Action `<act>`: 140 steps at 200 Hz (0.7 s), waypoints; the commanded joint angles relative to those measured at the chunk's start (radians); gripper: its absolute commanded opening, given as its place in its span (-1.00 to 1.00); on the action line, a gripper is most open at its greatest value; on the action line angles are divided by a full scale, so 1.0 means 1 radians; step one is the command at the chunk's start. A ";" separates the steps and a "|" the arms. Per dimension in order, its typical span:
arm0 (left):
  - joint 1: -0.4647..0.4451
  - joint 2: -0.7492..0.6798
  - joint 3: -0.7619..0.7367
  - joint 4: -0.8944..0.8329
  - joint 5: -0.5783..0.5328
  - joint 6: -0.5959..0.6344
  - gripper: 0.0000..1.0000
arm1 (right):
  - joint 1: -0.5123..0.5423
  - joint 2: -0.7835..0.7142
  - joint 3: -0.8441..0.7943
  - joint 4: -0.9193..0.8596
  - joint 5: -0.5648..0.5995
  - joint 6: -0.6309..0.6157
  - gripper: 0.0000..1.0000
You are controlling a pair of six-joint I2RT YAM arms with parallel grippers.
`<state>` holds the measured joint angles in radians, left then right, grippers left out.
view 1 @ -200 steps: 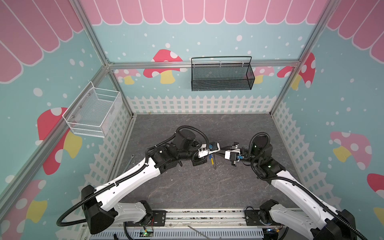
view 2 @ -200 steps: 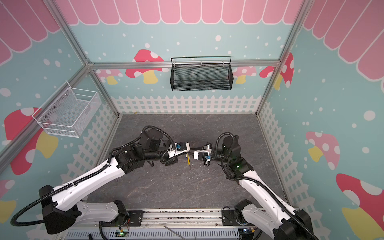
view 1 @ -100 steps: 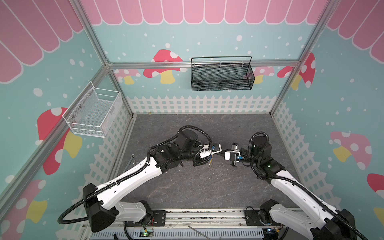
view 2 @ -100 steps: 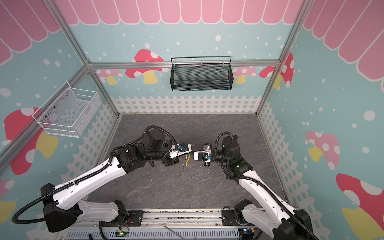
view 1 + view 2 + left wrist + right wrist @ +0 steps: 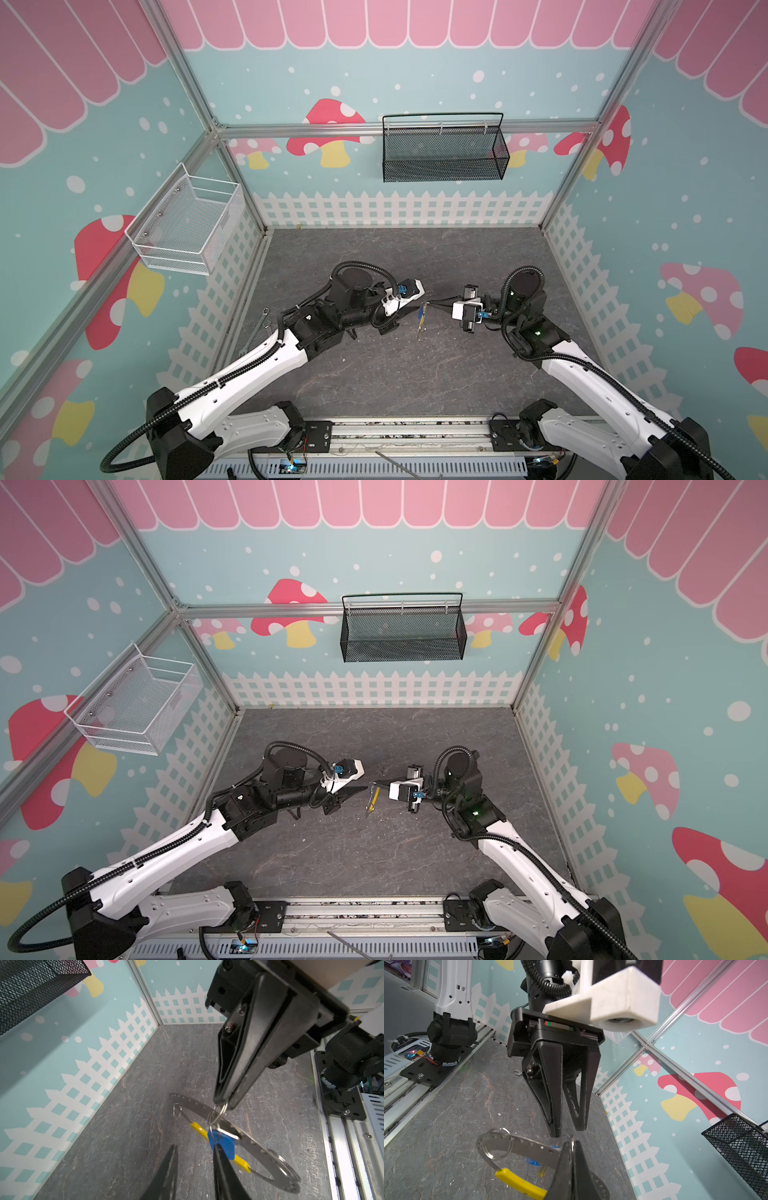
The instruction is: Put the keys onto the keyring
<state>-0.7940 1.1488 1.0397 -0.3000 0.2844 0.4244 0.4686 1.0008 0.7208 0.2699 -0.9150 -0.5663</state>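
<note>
My right gripper (image 5: 572, 1144) is shut on the thin silver keyring (image 5: 222, 1110) and holds it above the floor. From the ring hangs the curved dotted strap (image 5: 527, 1147) with its yellow segment (image 5: 519, 1183). The blue-headed key (image 5: 222, 1145) hangs at the ring's lower end, seemingly threaded on it. My left gripper (image 5: 194, 1147) faces the right one, jaws open, with nothing between them. One of its fingertips (image 5: 216, 1148) sits right at the key's blue head. In both top views the two grippers (image 5: 415, 309) (image 5: 432, 302) nearly meet mid-floor, with the keyring (image 5: 373, 801) dangling between them.
A long silver wrench (image 5: 257, 328) lies on the floor by the left wall. A black mesh basket (image 5: 442, 151) hangs on the back wall. A white wire basket (image 5: 187, 226) hangs on the left wall. Grey floor stretches behind and in front of the grippers.
My left gripper's jaws have opened and no longer pinch the blue key. My right gripper has closed on the silver ring. Both arms stay close together mid-floor.
</note>
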 commanded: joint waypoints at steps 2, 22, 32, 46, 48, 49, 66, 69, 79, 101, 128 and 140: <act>0.004 -0.002 -0.017 0.085 0.064 -0.070 -0.41 | -0.007 -0.008 -0.011 0.043 -0.031 0.020 -1.00; 0.004 0.002 -0.022 0.104 0.090 -0.087 -0.41 | -0.007 -0.007 -0.010 0.045 -0.030 0.020 -1.00; 0.005 0.005 -0.022 0.104 0.094 -0.090 -0.42 | -0.007 -0.007 -0.009 0.047 -0.029 0.020 -1.00; 0.006 0.007 -0.023 0.104 0.109 -0.094 -0.43 | -0.008 -0.007 -0.012 0.047 -0.028 0.019 -1.00; 0.006 0.008 -0.024 0.104 0.111 -0.095 -0.43 | -0.007 -0.007 -0.012 0.048 -0.026 0.019 -1.00; 0.006 0.008 -0.024 0.104 0.111 -0.096 -0.44 | -0.007 -0.007 -0.012 0.047 -0.026 0.020 -1.00; 0.006 0.009 -0.028 0.105 0.116 -0.105 -0.44 | -0.008 -0.008 -0.013 0.047 -0.021 0.016 -1.00; 0.006 0.009 -0.027 0.106 0.117 -0.107 -0.44 | -0.008 -0.008 -0.014 0.048 -0.020 0.016 -1.00; 0.007 0.009 -0.029 0.106 0.125 -0.113 -0.44 | -0.007 -0.009 -0.014 0.049 -0.012 0.012 -1.00; 0.009 0.014 -0.032 0.106 0.124 -0.131 -0.44 | -0.007 -0.014 -0.015 0.049 -0.008 0.006 -1.00; 0.013 0.025 -0.033 0.111 0.127 -0.144 -0.58 | -0.007 -0.015 -0.017 0.049 -0.009 0.002 -1.00; 0.014 0.033 -0.029 0.112 0.132 -0.147 -0.62 | -0.007 -0.017 -0.018 0.049 -0.008 -0.001 -1.00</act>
<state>-0.7872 1.1641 1.0183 -0.2039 0.3904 0.2981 0.4637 1.0008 0.7197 0.2947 -0.9131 -0.5598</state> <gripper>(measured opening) 0.210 0.047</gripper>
